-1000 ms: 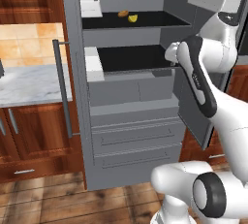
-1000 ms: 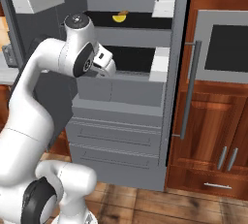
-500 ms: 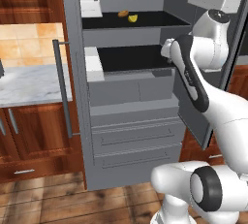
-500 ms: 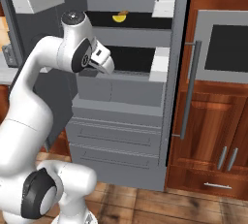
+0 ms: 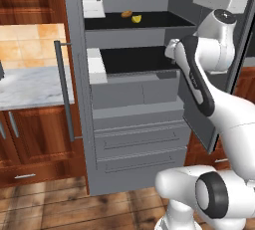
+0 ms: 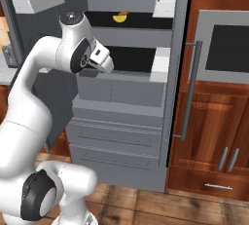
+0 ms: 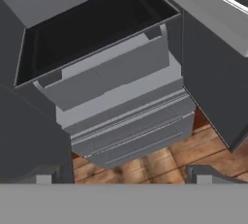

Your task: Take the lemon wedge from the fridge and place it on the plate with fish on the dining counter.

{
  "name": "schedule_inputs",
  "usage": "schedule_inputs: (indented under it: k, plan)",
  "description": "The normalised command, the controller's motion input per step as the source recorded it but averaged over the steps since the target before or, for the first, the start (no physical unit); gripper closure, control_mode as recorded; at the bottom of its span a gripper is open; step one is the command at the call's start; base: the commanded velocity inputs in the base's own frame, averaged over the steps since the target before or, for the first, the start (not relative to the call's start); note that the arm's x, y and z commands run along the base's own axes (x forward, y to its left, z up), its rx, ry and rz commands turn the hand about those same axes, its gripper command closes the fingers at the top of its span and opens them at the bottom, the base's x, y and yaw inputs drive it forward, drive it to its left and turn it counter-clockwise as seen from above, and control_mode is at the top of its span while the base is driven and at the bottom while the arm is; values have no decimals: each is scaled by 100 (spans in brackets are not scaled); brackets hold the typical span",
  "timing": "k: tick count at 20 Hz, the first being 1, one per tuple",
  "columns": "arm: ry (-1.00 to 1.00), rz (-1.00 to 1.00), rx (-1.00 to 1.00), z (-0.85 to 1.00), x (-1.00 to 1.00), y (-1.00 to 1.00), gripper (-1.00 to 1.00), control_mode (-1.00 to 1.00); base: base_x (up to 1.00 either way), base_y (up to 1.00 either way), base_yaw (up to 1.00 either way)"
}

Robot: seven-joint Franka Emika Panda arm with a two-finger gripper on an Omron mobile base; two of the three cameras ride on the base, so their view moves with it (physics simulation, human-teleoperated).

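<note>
Since the earlier frame my wrist rose beside the open fridge (image 5: 134, 124); gripper (image 7: 123, 177) fingers apart, empty; lemon wedge (image 5: 136, 19) on upper shelf.

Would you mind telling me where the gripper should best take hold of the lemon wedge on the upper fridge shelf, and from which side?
Probably across its narrow sides, coming in from the open front of the fridge. The lemon wedge is tiny and lies flat on the upper black shelf, with the orange-brown food item close beside it to the left. The gripper is at the lower shelf's level, so it must rise first.
</note>
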Motion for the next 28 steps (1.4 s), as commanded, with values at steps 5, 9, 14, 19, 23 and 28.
schedule_inputs:
  k: [5, 9, 14, 19, 23, 28]
  plan:
    - [0, 0, 0, 0, 0, 7, -100, 100, 54, 36, -3]
    - [0, 0, 0, 0, 0, 0, -100, 100, 83, 0, -4]
    - [0, 0, 0, 0, 0, 0, -100, 100, 87, 0, -3]
    - [0, 0, 0, 0, 0, 0, -100, 100, 76, -3, -3]
    - [0, 0, 0, 0, 0, 0, -100, 100, 3, -11, -4]
    - [-20, 0, 0, 77, 0, 0, -100, -100, 0, -1, -1]
